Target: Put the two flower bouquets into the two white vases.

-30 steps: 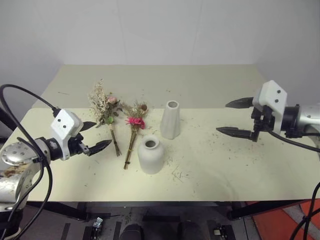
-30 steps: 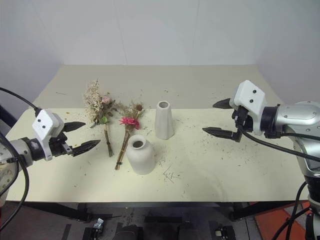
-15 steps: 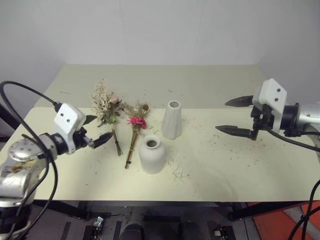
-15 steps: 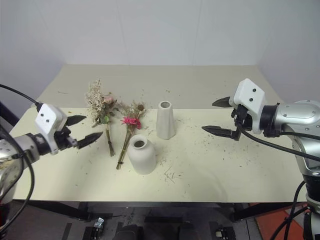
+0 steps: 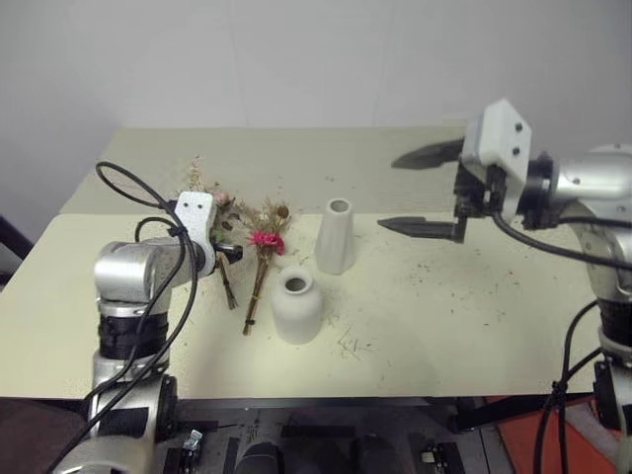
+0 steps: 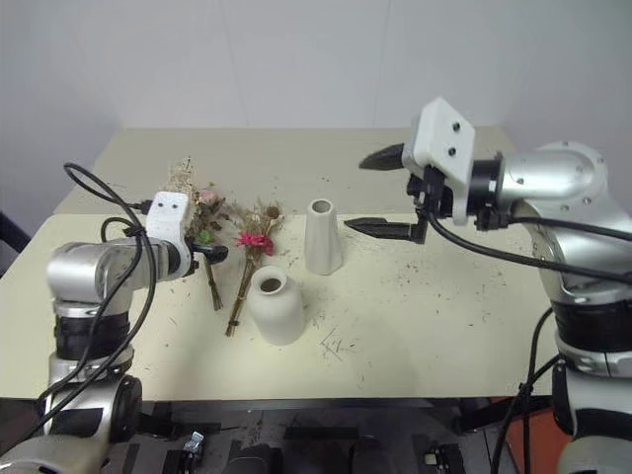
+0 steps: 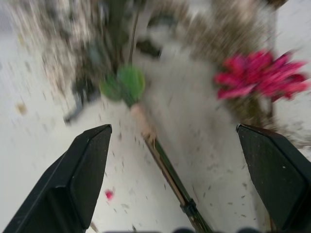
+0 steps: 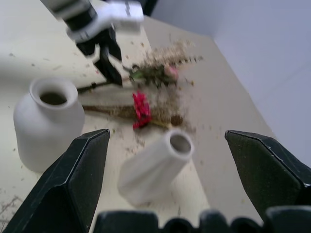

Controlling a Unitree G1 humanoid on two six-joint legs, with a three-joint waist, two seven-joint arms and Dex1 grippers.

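Left gripper (image 6: 209, 254), low and angled downward, fingers spread wide. Right gripper (image 5: 415, 191), raised, its 2 fingers parted, pointing leftward.

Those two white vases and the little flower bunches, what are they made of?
The tall vase and the round vase look like matte ceramic: smooth, chalky white, no shine. The pink bouquet and the magenta bouquet look dried: tan stems, brittle sprigs, crumbs scattered on the table.

The left gripper (image 5: 225, 253) covers part of the pink rose bouquet (image 5: 202, 202), so any contact cannot be judged. In its wrist view, the magenta daisy bouquet (image 7: 260, 77) is smeared and edge-cut.
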